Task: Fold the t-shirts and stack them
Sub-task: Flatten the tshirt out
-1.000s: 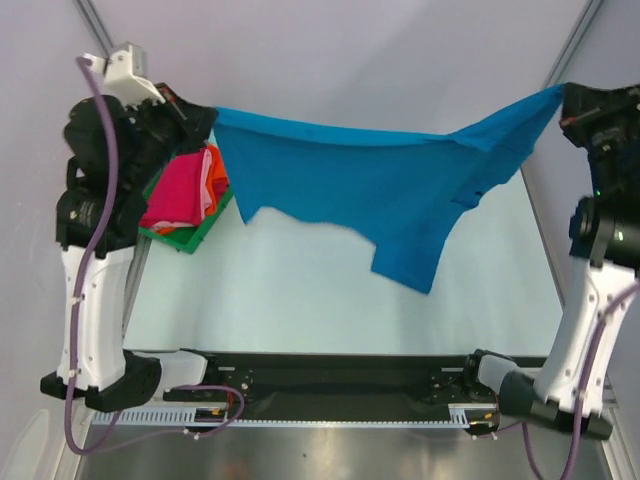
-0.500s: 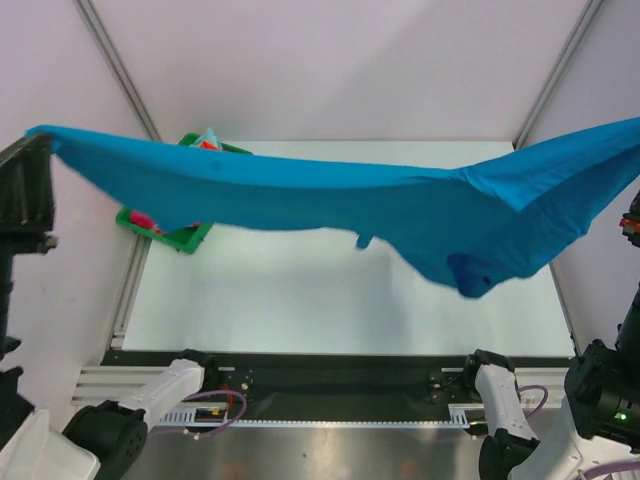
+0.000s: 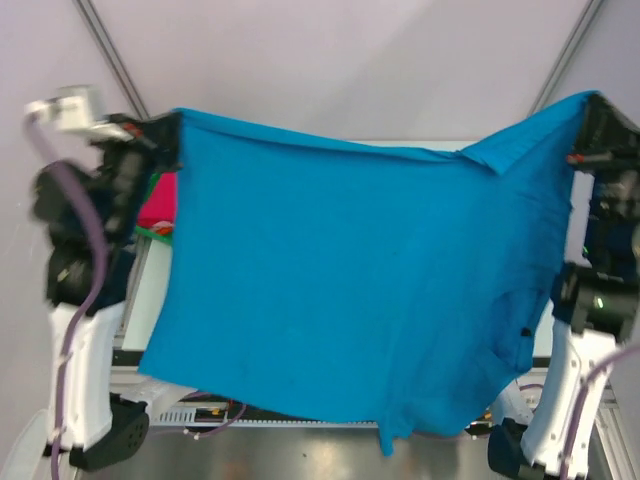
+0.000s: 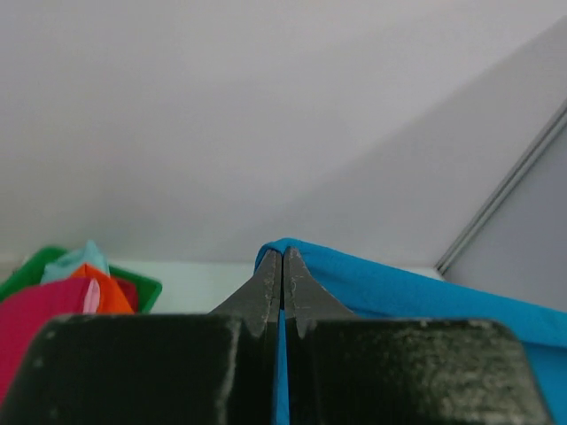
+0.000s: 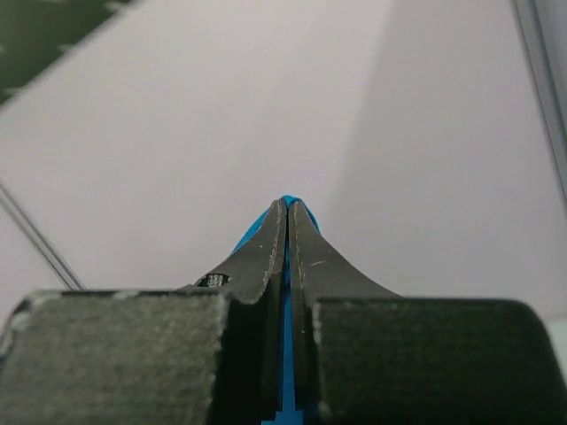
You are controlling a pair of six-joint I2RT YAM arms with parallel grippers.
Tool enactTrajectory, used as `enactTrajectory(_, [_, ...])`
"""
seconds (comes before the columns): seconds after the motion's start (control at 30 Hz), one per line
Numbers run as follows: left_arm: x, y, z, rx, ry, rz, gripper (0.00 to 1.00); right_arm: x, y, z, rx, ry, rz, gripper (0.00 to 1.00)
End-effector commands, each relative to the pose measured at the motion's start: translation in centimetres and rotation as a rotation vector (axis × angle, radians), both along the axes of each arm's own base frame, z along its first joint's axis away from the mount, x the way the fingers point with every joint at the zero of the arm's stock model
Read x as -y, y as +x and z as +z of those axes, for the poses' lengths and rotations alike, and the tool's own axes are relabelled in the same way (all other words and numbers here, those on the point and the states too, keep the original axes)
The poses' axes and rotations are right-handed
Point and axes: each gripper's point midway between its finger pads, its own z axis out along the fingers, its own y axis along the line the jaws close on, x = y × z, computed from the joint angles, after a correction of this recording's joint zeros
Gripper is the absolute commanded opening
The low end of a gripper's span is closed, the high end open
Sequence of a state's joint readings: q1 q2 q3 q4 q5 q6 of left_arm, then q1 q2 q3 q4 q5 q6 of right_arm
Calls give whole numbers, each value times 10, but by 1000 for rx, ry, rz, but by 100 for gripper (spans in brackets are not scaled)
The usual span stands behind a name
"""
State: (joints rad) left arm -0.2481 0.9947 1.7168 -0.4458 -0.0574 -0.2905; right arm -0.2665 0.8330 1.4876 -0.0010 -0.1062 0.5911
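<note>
The left claw (image 4: 283, 257) is pressed shut, its two dark fingers meeting on a corner of the large bright blue cloth t-shirt (image 3: 350, 280). In the left wrist view a thin blue edge runs down between the fingers, and the cloth wraps over their tips and trails off to the lower right of the frame. The right claw (image 5: 288, 205) is likewise clamped on the same garment, with a blue sliver in the slit between its fingers and a bit of cloth peeking past the tips.

From above, the two claws sit high and far apart, the left one at the upper left of the frame and the right one at the upper right. The blue t-shirt hangs between them as a wide sheet. Its top edge sags a little in the middle, and its lower hem drops to the bottom of the frame, covering most of the worktop (image 4: 199, 285) and the rail at the near edge. One sleeve bunches near the right claw.

Behind the left claw, at the left side, a green plastic tray (image 4: 146, 288) holds the other garments in a heap: a magenta cloth t-shirt (image 4: 35, 328), an orange cloth t-shirt (image 4: 102, 288) and a mint cloth t-shirt (image 4: 80, 259) on top. The white left arm (image 3: 85, 360) looks blurred; the white right arm (image 3: 575, 390) stands at the right edge.
</note>
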Motion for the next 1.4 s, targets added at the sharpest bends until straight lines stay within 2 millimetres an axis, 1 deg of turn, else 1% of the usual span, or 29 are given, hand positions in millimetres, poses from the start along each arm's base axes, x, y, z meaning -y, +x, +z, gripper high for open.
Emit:
enactTrajectory(0.0, [7,68,-49,-74,44,47,0,19,79,-59,-134,12,2,0])
enactTrajectory(0.03, [13,92,-79,-102,49,48,0,21,95,-74,-170,18,9,0])
enactTrajectory(0.07, [14,106,-94,-111,48,58,0,25,113,-91,-207,18,11,0])
enactTrajectory(0.1, [18,132,-124,-169,52,69,0,31,143,-121,-257,24,17,0])
enactTrajectory(0.13, [19,148,-150,-211,65,66,0,33,161,-138,-294,17,14,0])
enactTrajectory(0.17, [22,163,-158,-207,75,65,0,35,178,-154,-326,13,14,0])
enactTrajectory(0.2, [28,194,-196,-275,100,62,0,41,210,-186,-398,18,15,0])
enactTrajectory(0.27, [35,227,-222,-298,110,45,0,44,239,-217,-456,12,22,0])
enactTrajectory(0.3, [41,253,-264,-369,133,30,0,49,266,-252,-516,20,31,0])
enactTrajectory(0.33, [45,271,-274,-378,139,22,1,49,279,-262,-531,14,36,0])
enactTrajectory(0.37, [47,286,-286,-392,136,13,0,49,295,-280,-563,6,43,0])
enactTrajectory(0.4, [45,300,-295,-403,129,17,0,49,307,-291,-579,-2,53,0])
enactTrajectory(0.43, [55,324,-324,-441,131,-24,0,51,330,-322,-637,9,69,0])
enactTrajectory(0.47, [55,336,-333,-450,133,-19,0,51,339,-333,-653,19,77,0])
enactTrajectory(0.5, [53,348,-352,-488,138,-11,0,52,347,-344,-672,24,82,0])
enactTrajectory(0.53, [57,367,-365,-500,132,-25,0,53,362,-361,-702,30,95,0])
enactTrajectory(0.57, [58,376,-376,-516,130,-33,0,52,368,-371,-733,39,102,0])
enactTrajectory(0.6, [56,387,-367,-503,118,-36,0,51,372,-380,-754,39,108,0])
enactTrajectory(0.63, [56,396,-393,-543,117,-39,0,50,378,-392,-779,38,110,0])
enactTrajectory(0.7, [56,405,-392,-544,104,-58,0,50,383,-397,-806,36,107,0])
enactTrajectory(0.73, [57,408,-397,-552,101,-66,0,51,384,-400,-815,35,109,0])
enactTrajectory(0.83, [57,410,-412,-572,90,-72,0,58,384,-411,-849,53,101,0])
enactTrajectory(0.93, [63,410,-417,-579,61,-106,0,62,380,-416,-870,57,96,0])
enactTrajectory(1.07, [72,411,-414,-578,17,-148,0,78,372,-403,-862,75,50,0])
enactTrajectory(1.17, [73,412,-388,-540,-15,-149,0,89,366,-385,-827,93,38,0])
enactTrajectory(1.2, [71,409,-366,-506,-23,-148,0,89,364,-367,-798,82,34,0])
enactTrajectory(1.27, [71,405,-338,-471,-38,-150,0,88,358,-348,-777,77,31,0])
enactTrajectory(1.3, [73,398,-310,-429,-38,-161,0,87,351,-322,-736,71,25,0])
enactTrajectory(1.37, [73,387,-280,-389,-33,-176,0,84,340,-298,-705,82,21,0])
